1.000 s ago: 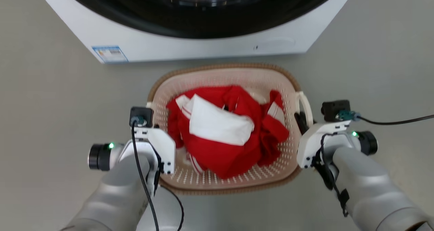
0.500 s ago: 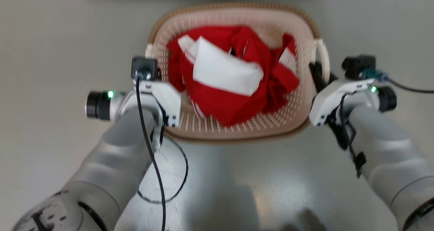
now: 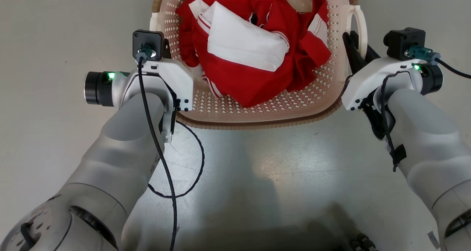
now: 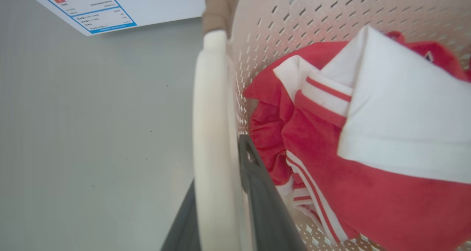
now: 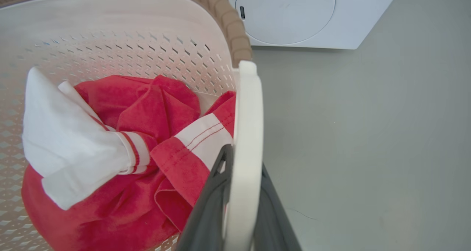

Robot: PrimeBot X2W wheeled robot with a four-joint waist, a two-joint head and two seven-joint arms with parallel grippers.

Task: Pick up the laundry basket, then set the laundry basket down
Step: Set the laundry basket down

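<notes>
The laundry basket (image 3: 279, 109), cream with a brown rim, lies at the top of the head view with red and white clothes (image 3: 250, 48) inside. My left gripper (image 3: 166, 48) is shut on the basket's left loop handle (image 3: 154, 21). In the left wrist view that handle (image 4: 209, 126) runs between my two dark fingers (image 4: 257, 177). On the other side my right gripper (image 3: 355, 50) is shut on the right loop handle (image 3: 360, 23). The right wrist view shows this handle (image 5: 248, 118) clamped between the fingers (image 5: 215, 184). Whether the basket touches the floor cannot be told.
The white washing machine (image 5: 294, 15) stands just beyond the basket, its label (image 4: 92, 8) showing in the left wrist view. Grey floor (image 3: 279, 177) spreads all round. A black cable (image 3: 195, 162) loops down from my left wrist.
The head view has shifted: the washing machine has left its top edge. The basket and both grippers now sit higher in the picture and look larger. Both grips stay the same.
</notes>
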